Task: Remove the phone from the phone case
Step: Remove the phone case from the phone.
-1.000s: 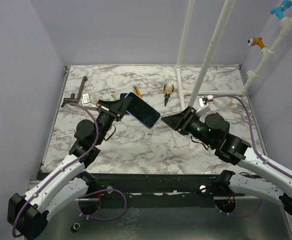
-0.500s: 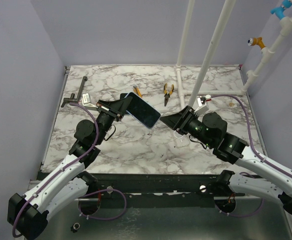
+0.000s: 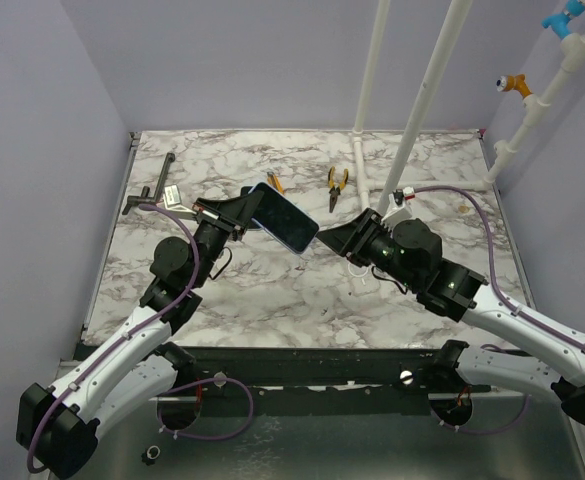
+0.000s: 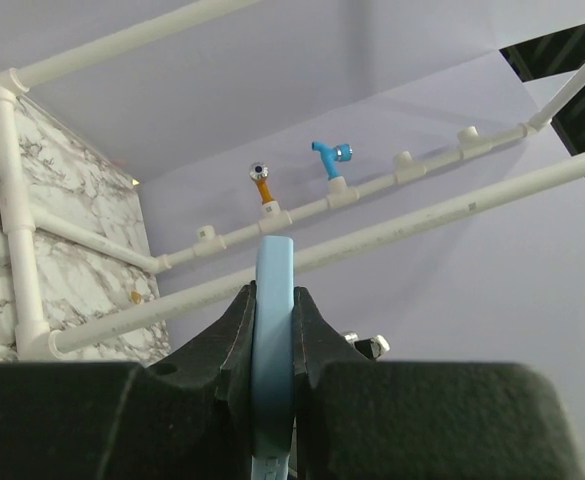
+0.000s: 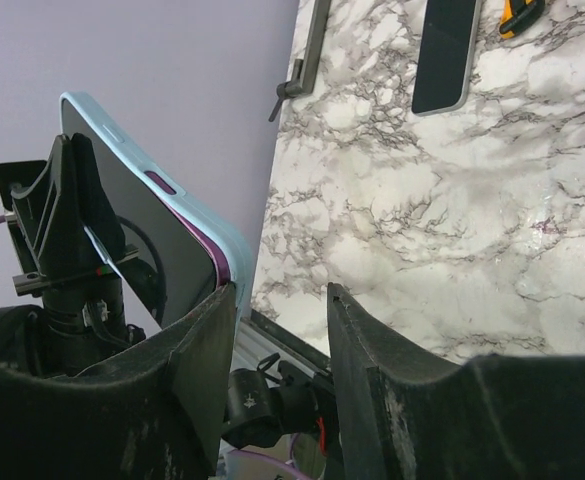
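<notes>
The phone (image 3: 284, 222), dark-screened with a purple edge, sits in a light-blue phone case (image 5: 230, 248) and is held tilted above the table. My left gripper (image 3: 249, 212) is shut on the case's left end; in the left wrist view the case's blue edge (image 4: 274, 262) stands upright between the jaws of the left gripper (image 4: 274, 295). My right gripper (image 3: 330, 240) is open at the phone's lower right corner. In the right wrist view the right gripper (image 5: 280, 325) has its left finger (image 5: 197, 340) against the case's corner, and the gap between the jaws is empty.
A second dark phone (image 5: 447, 50) lies flat on the marble table (image 3: 272, 290) behind the left gripper. Yellow-handled pliers (image 3: 338, 186), a small orange tool (image 3: 275, 183) and a black metal bar (image 3: 150, 190) lie at the back. White pipes (image 3: 424, 110) rise at the back right.
My right arm has moved left, bringing its open jaws up to the phone's lower right corner. The left gripper and the phone have stayed in place.
</notes>
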### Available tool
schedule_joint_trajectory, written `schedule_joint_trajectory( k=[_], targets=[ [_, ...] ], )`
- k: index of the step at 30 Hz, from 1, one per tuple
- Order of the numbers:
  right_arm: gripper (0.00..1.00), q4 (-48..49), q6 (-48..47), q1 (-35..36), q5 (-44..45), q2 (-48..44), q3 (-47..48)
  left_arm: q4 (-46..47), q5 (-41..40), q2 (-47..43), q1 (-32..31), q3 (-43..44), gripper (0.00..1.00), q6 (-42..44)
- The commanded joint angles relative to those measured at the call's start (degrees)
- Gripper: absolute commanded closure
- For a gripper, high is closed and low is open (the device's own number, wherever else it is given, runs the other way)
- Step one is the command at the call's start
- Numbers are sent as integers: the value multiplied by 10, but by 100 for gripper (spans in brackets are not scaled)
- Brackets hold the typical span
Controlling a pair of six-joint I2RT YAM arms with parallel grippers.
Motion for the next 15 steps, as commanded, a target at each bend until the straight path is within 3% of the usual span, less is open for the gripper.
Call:
schedule_joint_trajectory(
  k=[1,15],
  targets=[
    [55,-18,8,-5,-1,19,16,88,53,-6,-9,7,100,-40],
    [55,0,24,-12,-16,17,-5,118,70,-6,-9,-11,100,-63]
  ],
)
